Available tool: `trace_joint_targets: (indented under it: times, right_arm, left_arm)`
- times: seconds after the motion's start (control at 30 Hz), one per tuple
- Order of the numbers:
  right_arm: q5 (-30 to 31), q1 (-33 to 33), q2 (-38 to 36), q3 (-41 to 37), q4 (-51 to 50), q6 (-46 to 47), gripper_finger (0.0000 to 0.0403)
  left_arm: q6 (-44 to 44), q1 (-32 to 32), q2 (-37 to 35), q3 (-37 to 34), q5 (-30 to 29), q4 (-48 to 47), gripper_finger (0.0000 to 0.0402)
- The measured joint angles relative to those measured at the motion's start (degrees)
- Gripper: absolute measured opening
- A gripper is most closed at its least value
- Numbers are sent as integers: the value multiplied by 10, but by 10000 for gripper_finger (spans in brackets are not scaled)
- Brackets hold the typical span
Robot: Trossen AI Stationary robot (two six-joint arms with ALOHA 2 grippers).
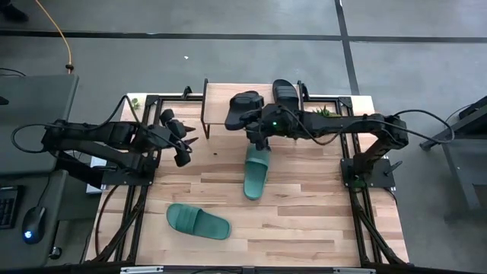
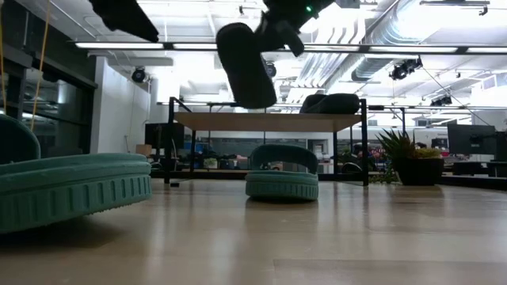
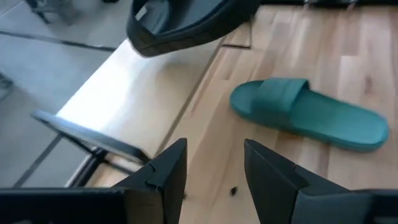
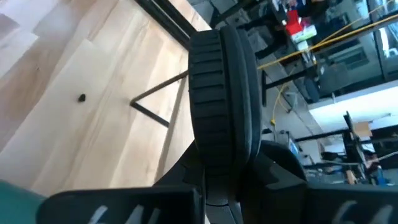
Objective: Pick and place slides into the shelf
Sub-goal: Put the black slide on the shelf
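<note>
My right gripper (image 1: 257, 134) is shut on a black slide (image 1: 243, 110) and holds it in the air over the left part of the shelf (image 1: 217, 95). In the low view this slide (image 2: 245, 63) hangs above the shelf's plank (image 2: 265, 121). A second black slide (image 1: 285, 91) lies flat on the plank's right end. One teal slide (image 1: 256, 171) rests sole-down on the table just in front of the shelf. The other teal slide (image 1: 198, 221) lies nearer the near edge. My left gripper (image 1: 185, 143) is open and hovers left of the shelf, touching nothing. My right gripper pinches the black slide by one end (image 4: 224, 155), one finger on each side. The slide stands on edge between the fingers (image 4: 273, 171), its ribbed side (image 4: 208, 81) showing. It is lifted clear and hangs tilted below the gripper (image 2: 273, 28), over the plank.
A potted plant (image 2: 408, 158) stands at the table's far right, beside the shelf. Black frame rails (image 1: 144, 152) run along the left and right table edges. Bare wood lies between the two teal slides and to the table's near right (image 1: 327, 228).
</note>
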Motion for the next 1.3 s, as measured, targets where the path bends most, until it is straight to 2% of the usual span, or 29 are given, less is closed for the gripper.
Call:
trace_joint_targets:
  times: [0.2,0.33,0.4,0.5,0.97,1.3]
  right_arm:
    - [-10,-2,-91,-162,164,-20,25]
    - [-51,-12,-155,-264,280,-41,25]
    - [-71,-23,-174,-291,309,-45,25]
    - [-88,-44,-192,-302,308,-41,27]
    - [-174,-151,-178,-304,304,-29,26]
    - [-217,-189,-170,-304,311,-17,26]
  left_arm:
    - [7,0,-18,-56,13,55,142]
    - [17,0,-19,-59,15,74,142]
    - [18,0,-18,-59,19,86,142]
    - [22,0,-18,-59,31,106,142]
    - [26,0,5,-60,37,104,143]
    - [36,0,5,-59,36,109,143]
